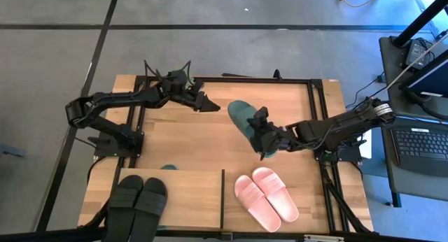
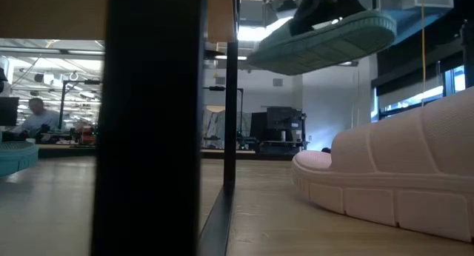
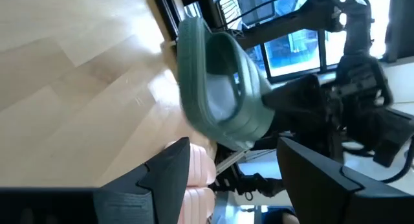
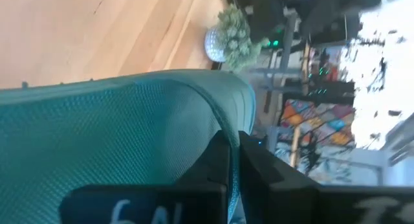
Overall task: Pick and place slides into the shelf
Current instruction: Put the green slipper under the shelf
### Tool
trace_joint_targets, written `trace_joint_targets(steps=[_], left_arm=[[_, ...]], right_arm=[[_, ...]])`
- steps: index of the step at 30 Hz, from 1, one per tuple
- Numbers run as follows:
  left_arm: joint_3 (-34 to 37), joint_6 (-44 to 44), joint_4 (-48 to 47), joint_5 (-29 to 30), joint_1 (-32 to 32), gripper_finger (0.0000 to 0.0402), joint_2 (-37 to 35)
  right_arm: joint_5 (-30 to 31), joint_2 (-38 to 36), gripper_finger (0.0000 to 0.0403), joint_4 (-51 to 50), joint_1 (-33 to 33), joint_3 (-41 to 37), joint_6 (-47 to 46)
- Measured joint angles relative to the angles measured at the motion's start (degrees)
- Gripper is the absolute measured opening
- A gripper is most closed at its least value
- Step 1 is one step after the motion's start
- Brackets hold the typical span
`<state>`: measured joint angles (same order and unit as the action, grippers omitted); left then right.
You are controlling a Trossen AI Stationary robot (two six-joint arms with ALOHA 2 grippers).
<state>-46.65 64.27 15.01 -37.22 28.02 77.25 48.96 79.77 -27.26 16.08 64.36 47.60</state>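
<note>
High view: right gripper (image 1: 264, 138) clenched on a dark green slide (image 1: 245, 116), lifted over mid-table; left gripper (image 1: 207, 102) released, empty, near the table's far edge. Black pair (image 1: 138, 200) on the shelf (image 1: 185, 193) top's left part; pink pair (image 1: 266, 193) on the tabletop (image 1: 210, 140) just right of the shelf's black divider (image 1: 222, 198). Small bit of green (image 1: 168, 168) at the shelf's far edge, identity unclear.

Low view: only here, the green slide's ribbed sole (image 2: 326, 41) hanging clear above the wood; pink slide (image 2: 392, 182) flat on the surface, thick-soled with a wide ridged strap; another green slide's tip (image 2: 16, 156) at far left; beyond, a bright workroom with a seated person (image 2: 33, 115).

Left wrist view: strap arch of the held slide (image 3: 220, 88), open fingers (image 3: 165, 179) in front.

Right wrist view: textured green footbed (image 4: 110, 133), a small potted plant (image 4: 226, 36) beyond.
</note>
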Motion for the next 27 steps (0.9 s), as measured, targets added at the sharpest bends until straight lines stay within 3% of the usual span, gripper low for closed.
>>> trace_joint_targets(steps=[11, 27], left_arm=[[0.0, -0.6, -0.1, 1.1, -0.7, 0.0221, 1.4], [0.0, -1.9, 1.8, -1.3, -0.7, 0.0221, 7.8]], right_arm=[[0.0, 4.4, 0.0015, 12.4, -0.2, 0.0, 14.0], [-1.1, 4.6, 0.0015, 13.2, -0.2, 0.0, 14.2]])
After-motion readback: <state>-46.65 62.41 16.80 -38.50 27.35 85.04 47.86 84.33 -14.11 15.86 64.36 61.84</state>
